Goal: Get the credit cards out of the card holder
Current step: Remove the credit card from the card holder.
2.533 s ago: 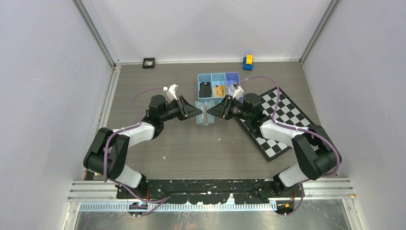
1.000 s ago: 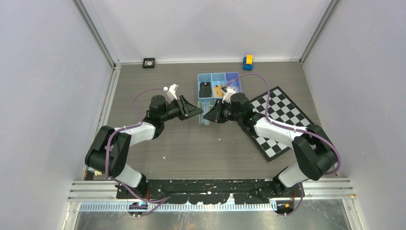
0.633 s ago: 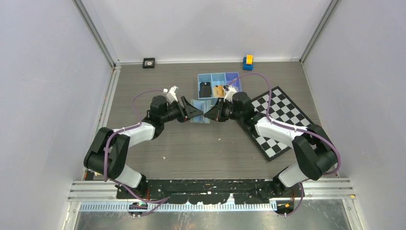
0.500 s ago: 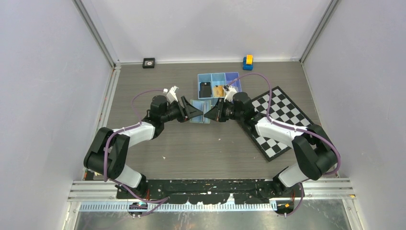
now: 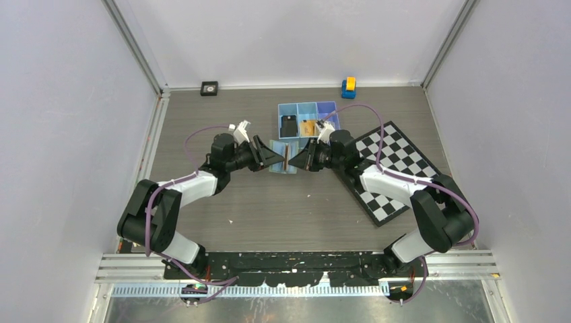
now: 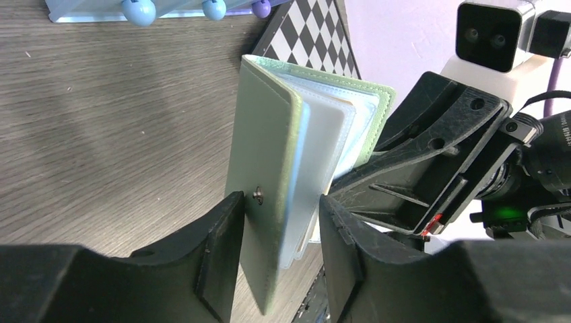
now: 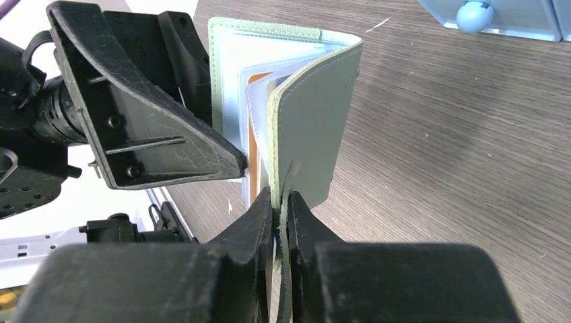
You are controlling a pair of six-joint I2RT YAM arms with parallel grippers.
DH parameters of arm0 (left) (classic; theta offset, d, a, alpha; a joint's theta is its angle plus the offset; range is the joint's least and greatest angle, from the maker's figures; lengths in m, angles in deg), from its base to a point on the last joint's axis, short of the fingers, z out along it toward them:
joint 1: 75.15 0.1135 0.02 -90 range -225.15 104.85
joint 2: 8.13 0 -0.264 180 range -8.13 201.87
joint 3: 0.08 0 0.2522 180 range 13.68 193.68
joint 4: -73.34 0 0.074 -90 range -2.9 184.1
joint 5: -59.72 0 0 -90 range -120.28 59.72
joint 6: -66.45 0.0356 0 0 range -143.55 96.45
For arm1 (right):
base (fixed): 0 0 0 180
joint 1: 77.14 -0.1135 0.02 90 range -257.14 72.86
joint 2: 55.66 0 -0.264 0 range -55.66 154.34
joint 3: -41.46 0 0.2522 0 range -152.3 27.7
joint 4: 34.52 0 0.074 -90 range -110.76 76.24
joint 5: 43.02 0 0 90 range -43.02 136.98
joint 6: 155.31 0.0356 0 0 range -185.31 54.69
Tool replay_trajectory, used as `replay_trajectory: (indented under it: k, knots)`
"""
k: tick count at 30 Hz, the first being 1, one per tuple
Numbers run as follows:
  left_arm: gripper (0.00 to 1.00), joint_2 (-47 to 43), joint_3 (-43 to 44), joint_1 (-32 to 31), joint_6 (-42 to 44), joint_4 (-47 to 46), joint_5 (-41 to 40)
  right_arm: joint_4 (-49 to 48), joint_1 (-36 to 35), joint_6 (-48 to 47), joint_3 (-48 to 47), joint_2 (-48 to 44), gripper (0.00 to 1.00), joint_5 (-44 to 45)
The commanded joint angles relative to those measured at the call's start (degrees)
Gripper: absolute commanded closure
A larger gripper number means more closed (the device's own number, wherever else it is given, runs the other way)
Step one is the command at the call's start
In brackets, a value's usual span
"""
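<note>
Right claw (image 7: 281,202) on holder (image 7: 313,128), orange card (image 7: 254,114) inside

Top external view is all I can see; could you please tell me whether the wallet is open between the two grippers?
Observer: Yes. The right wrist view shows the wallet fanned open, with the right gripper shut on the edge of one green cover.
Operator: Thank you. What does the left one hold?
Observer: The left gripper is part open around the other cover, the one with the snap stud, plus a few clear sleeves.
Operator: Is any card inside?
Observer: An orange card sits in one sleeve.
</note>
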Motion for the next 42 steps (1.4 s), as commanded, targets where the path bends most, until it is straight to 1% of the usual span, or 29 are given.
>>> replay_trajectory:
  k: [1, 3, 5, 9, 11, 12, 13, 14, 17, 19, 22, 24, 26, 27, 28, 29, 30, 31, 34, 38, 42]
  knots:
    - [0.5, -1.6, 0.0, 1.2, -2.1, -4.3, 1.3, -6.4, 0.8, 1.8, -0.2, -0.8, 1.0, -2.3]
    - [0.42, -1.5, -0.5, 1.5, -2.9, -6.8, 2.4, -7.0, 1.0, 2.1, -0.1, -0.7, 0.99, -2.8]
    - [0.37, -1.5, -0.5, 1.5, -3.1, -7.8, 3.0, -7.4, 1.1, 2.3, -0.1, -0.6, 0.99, -3.1]
    - [0.31, -1.1, -0.6, 1.5, -3.2, -7.8, 3.0, -7.7, 1.1, 2.5, 0.0, -0.6, 1.0, -3.5]
    - [0.31, -1.0, -0.4, 1.5, -3.0, -7.2, 2.9, -8.0, 1.1, 2.6, 0.1, -0.7, 1.0, -3.6]
    - [0.35, -0.9, -0.3, 1.5, -2.8, -6.5, 2.7, -8.3, 1.2, 2.8, 0.2, -0.7, 1.0, -3.8]
    - [0.41, -0.9, 0.0, 1.5, -2.5, -5.6, 2.4, -8.5, 1.3, 2.9, 0.3, -0.7, 1.0, -3.9]
    - [0.52, -0.9, 0.3, 1.5, -2.2, -4.3, 2.2, -8.7, 1.4, 3.1, 0.5, -0.8, 1.0, -4.1]
    - [0.74, -1.0, 0.7, 1.6, -1.6, -2.6, 1.5, -9.3, 2.0, 3.8, 0.9, -0.9, 0.99, -4.0]
    - [0.84, -1.6, 0.4, 1.9, -1.3, -2.0, 0.8, -9.3, 2.8, 4.4, 1.3, -0.9, 1.0, -3.5]
    - [0.91, -2.9, -0.3, 2.4, -1.0, -1.5, -0.3, -8.5, 4.1, 5.1, 1.7, -0.9, 0.98, -2.2]
    - [0.93, -3.8, -0.8, 2.6, -0.7, -1.2, -1.2, -6.8, 5.2, 5.7, 2.1, -1.0, 0.92, 0.1]
    - [0.95, -4.7, -1.0, 2.7, -0.4, -0.9, -1.6, -4.3, 7.0, 6.9, 2.3, -0.8, 0.82, 3.2]
    - [0.95, -4.8, -1.1, 2.7, -0.3, -0.8, -1.6, -3.0, 8.2, 7.7, 2.5, -0.7, 0.75, 4.1]
    - [0.96, -4.8, -1.0, 2.7, -0.3, -0.9, -1.5, -2.1, 9.4, 8.6, 2.9, -0.6, 0.64, 4.6]
    - [0.96, -4.8, -1.0, 2.7, -0.4, -1.0, -1.4, -2.3, 10.6, 9.6, 3.6, -0.6, 0.53, 4.9]
    - [0.96, -4.6, -1.0, 2.7, -0.4, -1.2, -1.3, -3.1, 11.7, 10.4, 4.4, -0.8, 0.45, 4.9]
    - [0.97, -4.5, -1.0, 2.7, -0.5, -1.4, -1.1, -3.9, 12.4, 11.0, 5.3, -1.4, 0.43, 4.8]
    - [0.97, -3.8, -0.8, 2.7, -0.9, -1.9, -0.6, -3.7, 13.2, 10.1, 6.1, -4.7, 0.44, 4.6]
    - [0.98, -2.9, -0.7, 2.7, -1.4, -2.5, -0.1, -7.0, 13.1, 8.6, 8.1, -9.7, 0.55, 3.5]
    - [0.99, -2.7, -0.7, 2.7, -1.3, -2.4, -0.3, -14.2, 11.8, 9.3, 9.1, -10.9, 0.65, -2.4]
